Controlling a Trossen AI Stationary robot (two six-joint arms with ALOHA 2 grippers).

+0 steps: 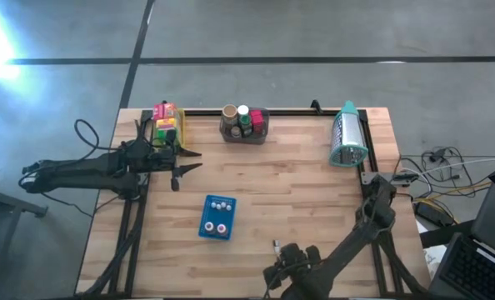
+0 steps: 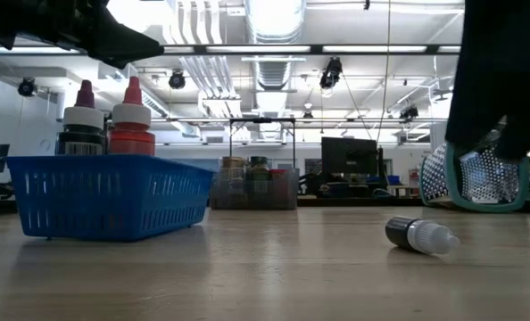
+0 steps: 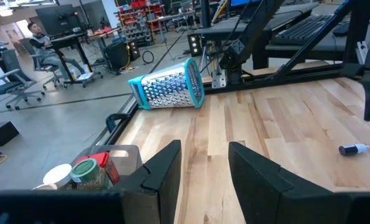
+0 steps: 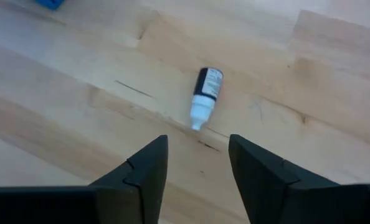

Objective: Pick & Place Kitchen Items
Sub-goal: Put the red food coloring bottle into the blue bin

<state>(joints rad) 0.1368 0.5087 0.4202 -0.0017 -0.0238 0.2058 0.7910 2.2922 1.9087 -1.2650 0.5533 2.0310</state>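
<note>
So, quick status rundown:

Right claw (image 4: 194, 180): sits at the near edge of the worktop (image 1: 297, 192), fingers parted with a clear gap, gripping nothing. It hovers right above the loose bottle.

Loose bottle (image 4: 205, 96): tiny, dark label, white cap, lying on its side on the bare wood, apart from the fingers. Looks like the one being worked on.

Blue tray (image 1: 218, 217): mid-worktop, with small bottles (image 2: 132, 118) standing upright in it, so that bit seems sorted.

Grey bin (image 1: 244, 126): far edge, holds a few jars and cans.

Yellow bin (image 1: 166, 122): far left corner, packed with little boxes.

Left claw (image 3: 202, 163): parked near the yellow bin, fingers slightly apart, nothing in them.

Progress: my guess is mostly done, only that one bottle left out.

Grater (image 1: 347, 134): lying at the far right, not part of it.
</note>
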